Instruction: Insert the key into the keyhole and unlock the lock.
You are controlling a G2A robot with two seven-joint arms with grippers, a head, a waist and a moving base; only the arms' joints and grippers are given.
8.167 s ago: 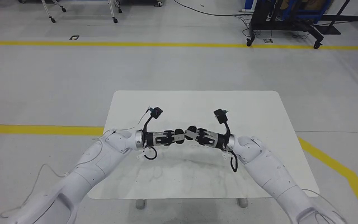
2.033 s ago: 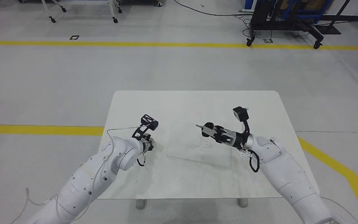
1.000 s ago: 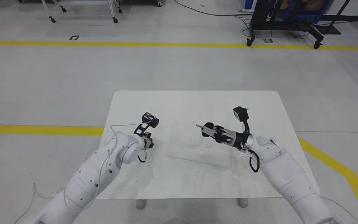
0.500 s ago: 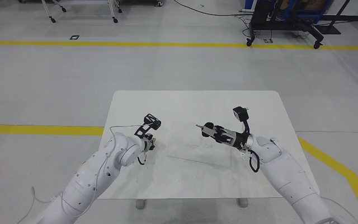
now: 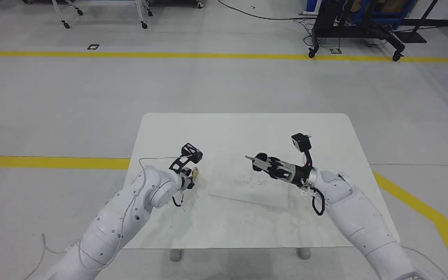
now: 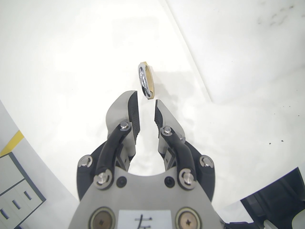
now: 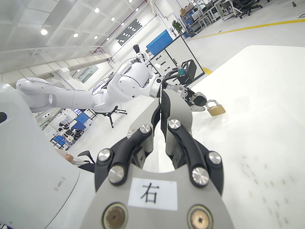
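In the foreground the right gripper is seen, fingers pressed together. Mid-frame, a brass padlock is seen on the white table, just beside the left gripper.

In the top view the lock is a mere speck, its parts too small to tell apart, and the key is a thin sliver past the right gripper, its shape unreadable. In the right wrist view the pressed-together fingers hide the key, and the left gripper covers part of the shackle; whether they touch I cannot tell. In the left wrist view the lock's shiny side is too blurred to make out a keyhole
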